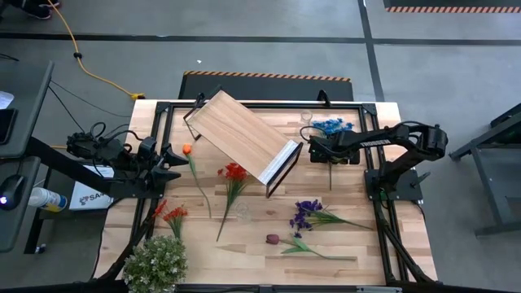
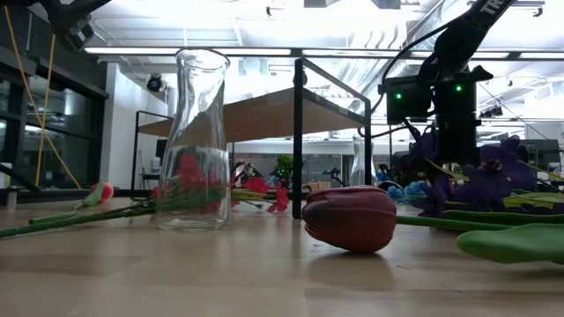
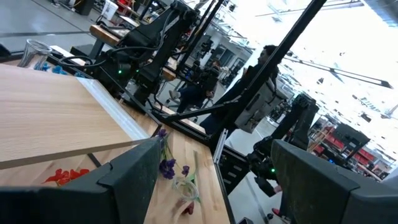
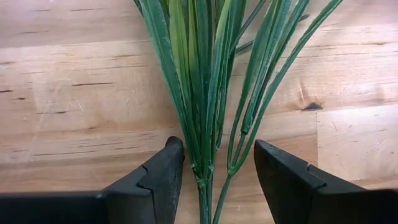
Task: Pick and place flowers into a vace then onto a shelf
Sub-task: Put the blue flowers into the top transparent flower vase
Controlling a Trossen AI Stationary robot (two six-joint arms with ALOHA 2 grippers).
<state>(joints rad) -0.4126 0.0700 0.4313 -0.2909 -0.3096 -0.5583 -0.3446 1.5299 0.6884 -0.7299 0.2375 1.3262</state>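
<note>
One white "TROSSEN" label marks the right arm.

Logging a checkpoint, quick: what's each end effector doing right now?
Left end effector: open, empty, beside the shelf.
Right end effector: open, fingers either side of the blue flower's stems, not closed on them.

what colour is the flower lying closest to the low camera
Dark maroon; the bloom shows best in the low view, lying on the table.
</note>
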